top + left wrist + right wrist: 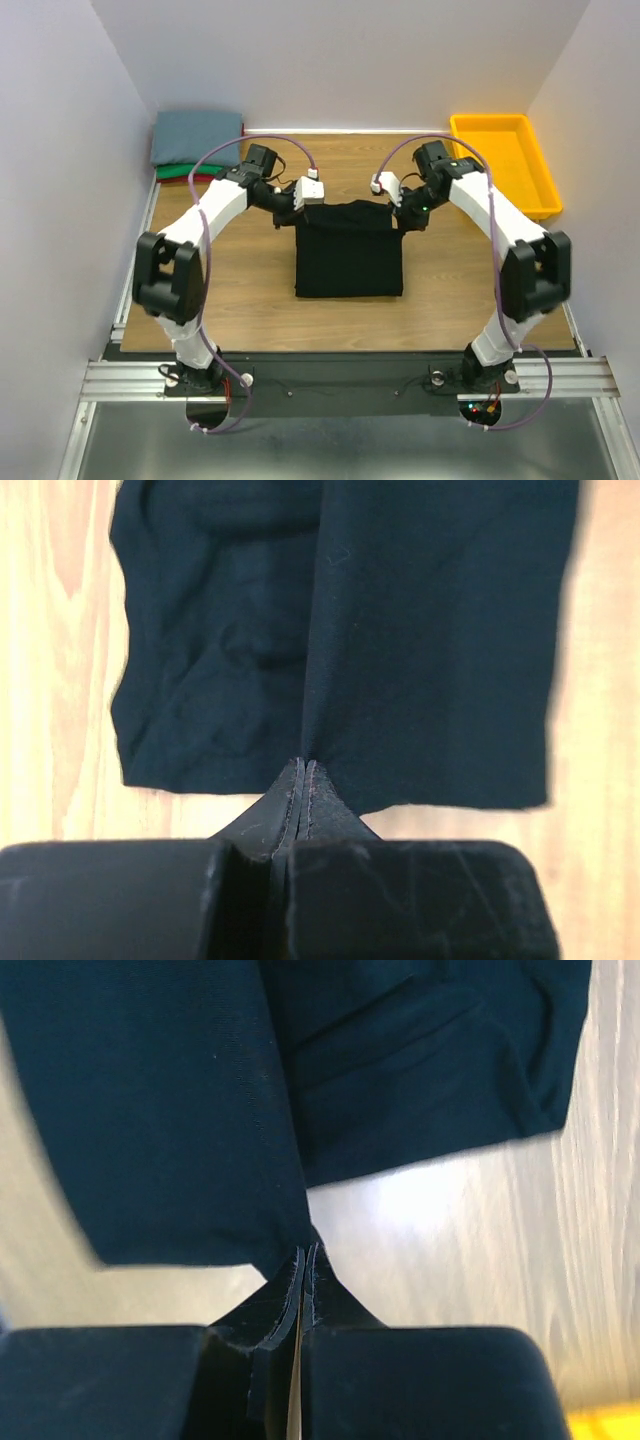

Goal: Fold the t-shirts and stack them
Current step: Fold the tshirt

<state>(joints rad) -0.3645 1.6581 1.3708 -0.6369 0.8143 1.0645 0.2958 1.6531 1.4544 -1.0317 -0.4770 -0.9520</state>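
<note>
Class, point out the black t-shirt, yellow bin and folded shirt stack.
black t-shirt (348, 258), top view, middle of cloth
yellow bin (505, 160), top view, bare floor
folded shirt stack (195, 137), top view, grey-blue top shirt

The t-shirt is plain black, the table pale wood-grain, the bin yellow, the stacked shirts grey-blue, green and red.

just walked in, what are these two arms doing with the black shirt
Both arms are folding the black t-shirt at the middle of the table. The left end effector and right end effector are each pinched shut on a far corner of it. The folded shirts are stacked at the far left; a yellow bin sits far right.
</note>
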